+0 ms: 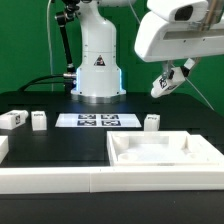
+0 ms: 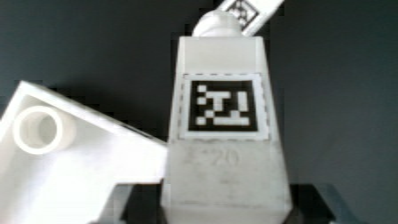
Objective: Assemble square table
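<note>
Gripping a short white leg (image 1: 162,85) in mid-air, with the hand (image 1: 175,73) closed on it and hanging high above the black table (image 1: 60,145). Seen through the wrist view: dark fingers (image 2: 128,203) pressed to both flanks of the leg, a black-and-white tag (image 2: 222,104) facing the camera, long axis running straight out from the hand. Seen through the exterior view: leg tilted, not upright, lower end slanting toward the exterior view's left.

Lying below the hand, toward the exterior view's right: the square white tabletop (image 1: 125,142), flat on the table, rim up like a tray. Showing beyond the held leg in the wrist view: one corner of that tabletop, with a round hole (image 2: 39,128) in it. Sitting off to one side of the leg's line, not under its tip; apart, no contact.

Probably calls for a sideways shift and a tilt to upright, bringing the leg's axis over that hole before any descent. Risks a jam or a missed hole if lowered at a slant.

Resting elsewhere on the table: two loose legs (image 1: 12,120) near the exterior view's left edge, a third loose leg (image 1: 152,121) just behind the tabletop, the marker board (image 1: 97,120) between them, and a long white rail (image 1: 50,182) along the front.
</note>
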Motion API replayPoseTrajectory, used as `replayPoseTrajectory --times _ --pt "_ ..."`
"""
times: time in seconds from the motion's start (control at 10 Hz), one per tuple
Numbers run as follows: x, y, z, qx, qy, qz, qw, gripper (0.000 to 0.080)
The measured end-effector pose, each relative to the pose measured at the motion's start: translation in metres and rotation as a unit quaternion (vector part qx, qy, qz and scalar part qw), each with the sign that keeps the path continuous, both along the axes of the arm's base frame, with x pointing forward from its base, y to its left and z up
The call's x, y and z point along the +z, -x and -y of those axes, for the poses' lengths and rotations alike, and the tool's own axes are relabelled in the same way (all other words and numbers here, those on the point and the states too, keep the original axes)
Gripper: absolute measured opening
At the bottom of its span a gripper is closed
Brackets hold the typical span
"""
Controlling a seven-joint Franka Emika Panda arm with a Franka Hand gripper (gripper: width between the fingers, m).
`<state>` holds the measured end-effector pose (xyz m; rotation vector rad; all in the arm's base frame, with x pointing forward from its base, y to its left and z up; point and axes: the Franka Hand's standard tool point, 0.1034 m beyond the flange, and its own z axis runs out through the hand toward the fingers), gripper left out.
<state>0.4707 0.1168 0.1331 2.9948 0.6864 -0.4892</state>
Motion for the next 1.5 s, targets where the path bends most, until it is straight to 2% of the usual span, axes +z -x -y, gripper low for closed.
replayPoseTrajectory --times 0.1,0.3,0.5,0.6,0.8,0.9,1.0,1.2,1.5 --pt "0.000 -0.009 0.000 0.000 -0.014 0.045 0.999 0.0291" --pt "0.000 -0.010 0.004 0.006 -0.030 0.093 0.995 0.0291" --pt "0.016 -0.031 0.013 0.011 -0.048 0.154 0.987 0.0291" --pt "0.010 -0.027 0.012 0.012 -0.054 0.172 0.984 0.0291" --pt "0.007 -0.030 0.014 0.017 -0.070 0.217 0.974 0.0291" --pt "0.005 -0.029 0.015 0.017 -0.069 0.210 0.975 0.0291" --pt "0.005 -0.039 0.019 0.034 -0.077 0.202 0.976 0.0291" --pt "0.017 -0.071 0.023 0.041 -0.084 0.210 0.973 0.0291" --pt "0.016 -0.071 0.023 0.040 -0.084 0.210 0.973 0.0291"
